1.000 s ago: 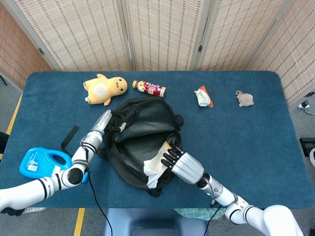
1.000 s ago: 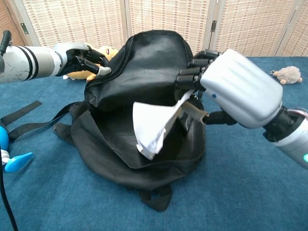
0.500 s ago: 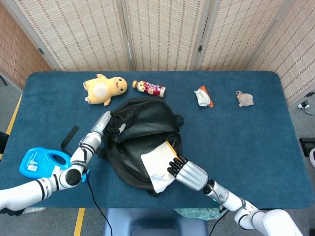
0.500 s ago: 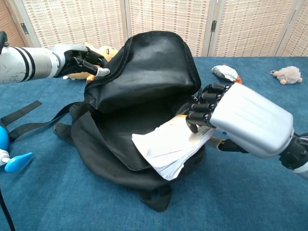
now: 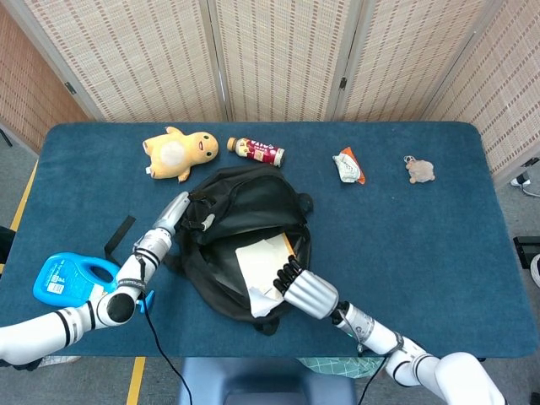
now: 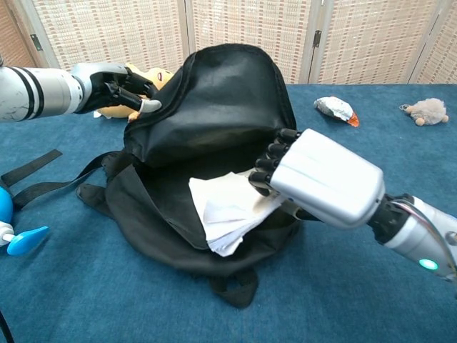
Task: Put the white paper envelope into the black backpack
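Observation:
The black backpack (image 5: 240, 219) (image 6: 214, 107) lies open in the middle of the blue table. My left hand (image 5: 177, 213) (image 6: 118, 86) grips the edge of its top flap and holds it up. The white paper envelope (image 5: 263, 263) (image 6: 228, 211) lies flat in the mouth of the bag, its front corner sticking out over the lower rim. My right hand (image 5: 302, 290) (image 6: 318, 187) holds the envelope by its right side, fingers curled over the top of it.
A yellow plush duck (image 5: 179, 152), a small bottle (image 5: 256, 151), a crumpled wrapper (image 5: 348, 165) and a small plush keychain (image 5: 419, 170) lie along the far side. A blue detergent jug (image 5: 72, 278) sits at the front left, a loose black strap (image 6: 28, 166) beside it.
My right hand has shifted deeper into the bag opening, carrying the envelope from an upright tilt to lying flat inside the mouth. The left hand keeps the flap raised.

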Controlling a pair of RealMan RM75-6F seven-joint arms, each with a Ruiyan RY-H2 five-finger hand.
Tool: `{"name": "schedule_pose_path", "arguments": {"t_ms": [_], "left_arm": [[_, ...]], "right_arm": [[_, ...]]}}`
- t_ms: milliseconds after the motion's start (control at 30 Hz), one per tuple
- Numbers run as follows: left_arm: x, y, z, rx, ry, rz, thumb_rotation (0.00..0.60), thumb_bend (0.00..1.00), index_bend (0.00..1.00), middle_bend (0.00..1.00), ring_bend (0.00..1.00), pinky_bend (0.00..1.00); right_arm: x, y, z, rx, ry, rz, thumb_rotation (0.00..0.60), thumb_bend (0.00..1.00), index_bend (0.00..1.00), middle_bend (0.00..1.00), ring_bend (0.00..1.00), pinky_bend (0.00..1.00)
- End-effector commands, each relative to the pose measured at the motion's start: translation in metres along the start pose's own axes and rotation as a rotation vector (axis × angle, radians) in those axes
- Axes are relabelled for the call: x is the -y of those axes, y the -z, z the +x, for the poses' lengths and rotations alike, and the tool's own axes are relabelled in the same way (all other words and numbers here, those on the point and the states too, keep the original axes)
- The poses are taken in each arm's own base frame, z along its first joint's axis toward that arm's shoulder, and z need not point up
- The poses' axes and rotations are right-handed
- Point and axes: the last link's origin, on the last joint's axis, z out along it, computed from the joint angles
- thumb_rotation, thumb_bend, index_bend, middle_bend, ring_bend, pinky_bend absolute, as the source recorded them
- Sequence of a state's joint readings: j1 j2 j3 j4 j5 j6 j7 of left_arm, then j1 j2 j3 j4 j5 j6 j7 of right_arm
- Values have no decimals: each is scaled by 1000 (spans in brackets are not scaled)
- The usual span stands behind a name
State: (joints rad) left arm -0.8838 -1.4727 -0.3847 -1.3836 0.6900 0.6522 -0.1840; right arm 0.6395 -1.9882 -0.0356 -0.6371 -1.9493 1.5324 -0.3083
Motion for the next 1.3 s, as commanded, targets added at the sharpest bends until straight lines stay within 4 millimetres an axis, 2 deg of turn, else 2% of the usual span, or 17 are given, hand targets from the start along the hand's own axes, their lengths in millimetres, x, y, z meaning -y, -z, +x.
{"name": "schedule_pose_path", "arguments": {"t_ms": [33, 233, 433, 733, 1133, 1300], "left_arm": [[-1, 0, 0, 2, -1, -2, 600, 676, 651, 321, 260, 0], [-3, 1, -1, 6, -4, -6, 600, 676, 652, 321, 260, 0], [-4, 2, -1, 9, -5, -8, 600, 676, 652, 321, 260, 0], [-6, 4, 0, 12, -5, -11, 600, 676, 652, 321, 260, 0], [-4, 8, 7, 7, 6, -13, 600, 676, 654, 321, 259, 0], [-5, 9, 9, 6, 6, -16, 600, 676, 654, 321, 258, 0]], "right_arm": [[2, -11, -1, -4, 16, -1, 600, 454, 973, 580, 502, 387], [5, -29, -2, -6, 35, 2, 600, 454, 973, 581, 510, 387], [7, -37, 4, -53, 48, 4, 600, 454, 979, 580, 507, 383], [1, -55, 9, -96, 109, 18, 600, 456, 990, 581, 508, 366], [-6, -49, -10, -10, 185, 41, 600, 455, 990, 586, 532, 366], [-7, -52, -18, 25, 217, 39, 600, 455, 990, 585, 529, 366]]}}
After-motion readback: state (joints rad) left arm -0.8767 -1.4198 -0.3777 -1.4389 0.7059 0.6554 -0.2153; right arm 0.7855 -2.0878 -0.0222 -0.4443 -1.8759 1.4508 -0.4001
